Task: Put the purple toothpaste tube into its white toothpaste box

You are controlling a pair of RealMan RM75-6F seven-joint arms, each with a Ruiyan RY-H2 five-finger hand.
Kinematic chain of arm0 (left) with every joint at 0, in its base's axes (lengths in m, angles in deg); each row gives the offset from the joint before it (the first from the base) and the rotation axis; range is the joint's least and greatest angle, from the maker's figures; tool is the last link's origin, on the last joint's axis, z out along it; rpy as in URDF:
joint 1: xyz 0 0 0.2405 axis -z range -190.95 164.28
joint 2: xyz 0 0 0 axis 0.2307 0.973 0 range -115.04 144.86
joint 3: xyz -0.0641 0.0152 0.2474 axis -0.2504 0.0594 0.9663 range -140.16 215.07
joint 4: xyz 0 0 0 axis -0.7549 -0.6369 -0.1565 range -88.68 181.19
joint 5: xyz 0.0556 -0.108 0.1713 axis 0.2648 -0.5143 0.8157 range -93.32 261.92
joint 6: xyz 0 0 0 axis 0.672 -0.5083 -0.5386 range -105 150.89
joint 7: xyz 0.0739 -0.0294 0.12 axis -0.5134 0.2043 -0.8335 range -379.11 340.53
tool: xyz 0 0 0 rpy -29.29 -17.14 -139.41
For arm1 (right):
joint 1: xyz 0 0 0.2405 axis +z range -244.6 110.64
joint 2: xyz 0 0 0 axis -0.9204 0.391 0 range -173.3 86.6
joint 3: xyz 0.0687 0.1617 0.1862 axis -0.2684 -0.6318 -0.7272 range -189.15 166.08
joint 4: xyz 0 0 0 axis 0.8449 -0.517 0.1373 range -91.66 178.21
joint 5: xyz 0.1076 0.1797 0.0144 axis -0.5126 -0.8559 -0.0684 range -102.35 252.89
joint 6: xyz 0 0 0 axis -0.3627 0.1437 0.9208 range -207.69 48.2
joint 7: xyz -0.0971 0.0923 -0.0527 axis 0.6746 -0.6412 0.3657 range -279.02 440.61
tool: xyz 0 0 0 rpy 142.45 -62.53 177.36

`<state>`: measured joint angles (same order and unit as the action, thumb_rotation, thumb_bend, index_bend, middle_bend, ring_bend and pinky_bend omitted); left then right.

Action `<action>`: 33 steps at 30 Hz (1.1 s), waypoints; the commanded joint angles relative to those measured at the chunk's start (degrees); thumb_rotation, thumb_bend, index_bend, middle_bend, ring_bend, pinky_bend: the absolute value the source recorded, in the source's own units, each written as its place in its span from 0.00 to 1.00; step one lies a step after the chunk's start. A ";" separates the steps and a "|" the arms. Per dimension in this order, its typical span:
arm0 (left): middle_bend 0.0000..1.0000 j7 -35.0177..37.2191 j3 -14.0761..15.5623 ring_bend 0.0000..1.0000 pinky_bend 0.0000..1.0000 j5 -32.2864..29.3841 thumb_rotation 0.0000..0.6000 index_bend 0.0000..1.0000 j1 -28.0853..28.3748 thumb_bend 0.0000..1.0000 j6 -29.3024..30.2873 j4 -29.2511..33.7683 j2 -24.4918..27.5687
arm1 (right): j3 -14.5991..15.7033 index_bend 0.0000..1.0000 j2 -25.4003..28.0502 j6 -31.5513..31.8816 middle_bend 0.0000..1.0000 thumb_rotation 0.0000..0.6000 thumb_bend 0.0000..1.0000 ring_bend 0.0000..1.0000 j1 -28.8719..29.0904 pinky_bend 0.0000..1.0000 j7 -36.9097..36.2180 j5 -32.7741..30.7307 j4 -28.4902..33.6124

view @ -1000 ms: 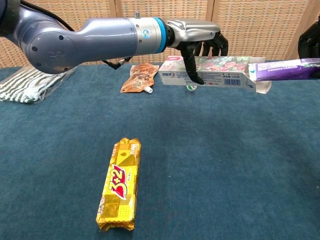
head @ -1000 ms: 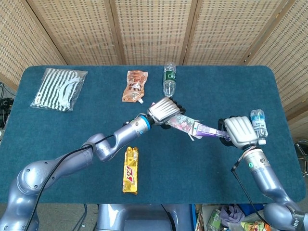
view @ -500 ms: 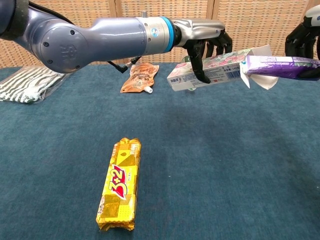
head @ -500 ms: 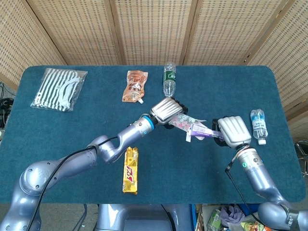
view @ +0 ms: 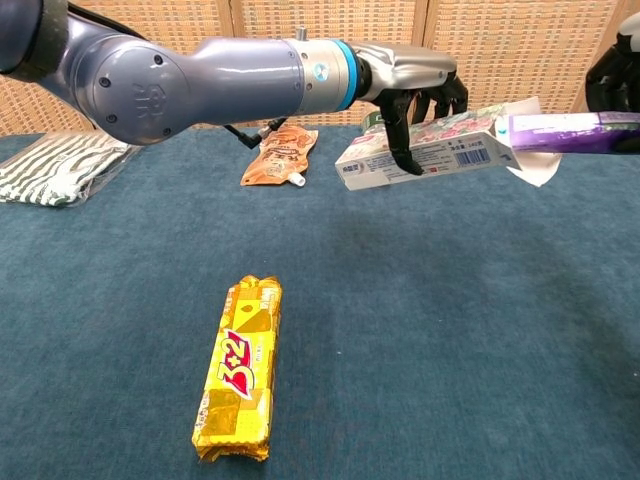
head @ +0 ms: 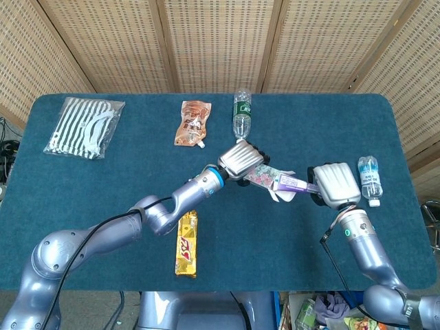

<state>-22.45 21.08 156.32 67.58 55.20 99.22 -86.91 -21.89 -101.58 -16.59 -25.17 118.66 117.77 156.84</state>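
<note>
My left hand [head: 239, 159] [view: 415, 85] grips the white toothpaste box [view: 430, 150] [head: 260, 174] in the air, its open flap end [view: 530, 160] turned toward the right. Facing it, my right hand [head: 333, 184] [view: 612, 80] holds the purple toothpaste tube [view: 575, 131] [head: 294, 183] level. The tube's near end sits right at the box's open mouth, over the flap. I cannot tell whether the tip is inside.
A gold snack bar [head: 185, 243] [view: 240, 368] lies on the blue table [head: 82, 199] near the front. An orange pouch [head: 192, 124] and a bottle [head: 241, 113] lie at the back, a striped bag [head: 84, 127] at the far left. A small water bottle [head: 368, 180] lies beside my right hand.
The left hand has kept the box in the air and tilted its open end upward. The right hand kept the tube at the box's mouth.
</note>
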 commanded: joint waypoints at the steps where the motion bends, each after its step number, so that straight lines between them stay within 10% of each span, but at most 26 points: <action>1: 0.49 -2.83 0.05 0.42 0.42 -1.66 1.00 0.48 0.47 0.26 -0.38 0.06 -0.23 | 0.99 0.57 0.83 0.42 0.62 1.00 0.67 0.48 1.46 0.46 3.63 -3.49 0.81; 33: 0.50 -13.41 -1.46 0.42 0.43 -12.15 1.00 0.48 2.72 0.26 0.08 0.85 -3.82 | 2.36 0.57 -1.17 2.56 0.62 1.00 0.67 0.49 8.98 0.47 11.48 -15.23 2.13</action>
<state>-35.73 19.78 144.41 70.19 55.20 100.17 -90.57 -19.59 -102.69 -14.16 -16.30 130.02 102.58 158.87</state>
